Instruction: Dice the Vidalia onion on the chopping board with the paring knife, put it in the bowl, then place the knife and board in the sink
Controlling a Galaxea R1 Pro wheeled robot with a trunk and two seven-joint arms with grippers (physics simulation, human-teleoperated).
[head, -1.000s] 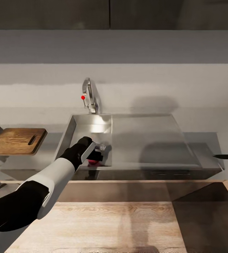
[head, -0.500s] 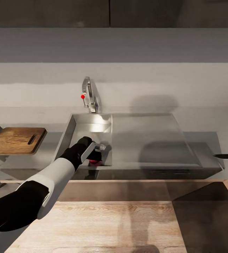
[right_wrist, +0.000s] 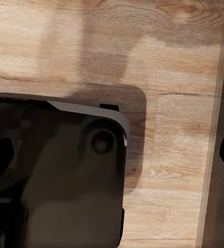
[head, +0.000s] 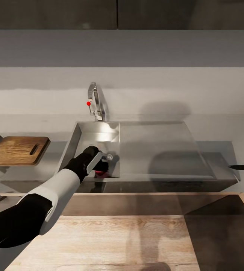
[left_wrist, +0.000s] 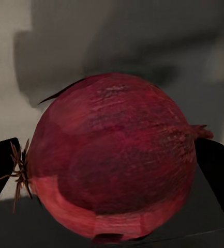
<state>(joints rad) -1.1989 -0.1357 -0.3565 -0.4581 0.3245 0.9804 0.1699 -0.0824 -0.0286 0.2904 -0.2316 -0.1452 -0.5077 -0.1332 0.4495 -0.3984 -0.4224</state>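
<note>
Reaching down into the rectangular grey steel sink [head: 99, 137], the left gripper [head: 103, 165] brackets the small pinkish-red Vidalia onion [head: 99, 173], which sits at the basin's near wall. From the left wrist camera, the onion [left_wrist: 114, 160] lies squarely between the two dark fingers [left_wrist: 0, 168], its dried roots toward one finger and its pointed tip toward the other; whether the pads are pressing on the skin cannot be told. Behind the basin stands the chrome gooseneck tap with red-knobbed lever [head: 95, 101], and the flat steel drainboard [head: 163, 150] stretches toward the robot's right. On the glossy grey countertop [head: 58, 146] to the left of the sink rests the dark brown wood-grain chopping board with an oval handle slot [head: 18, 150]. At the far right edge lies the slim dark-bladed paring knife [head: 243, 167]. The right wrist camera looks down at light wood floor [right_wrist: 158, 57] and a dark robot part, with too little of that gripper's fingers in view to tell their state.
</note>
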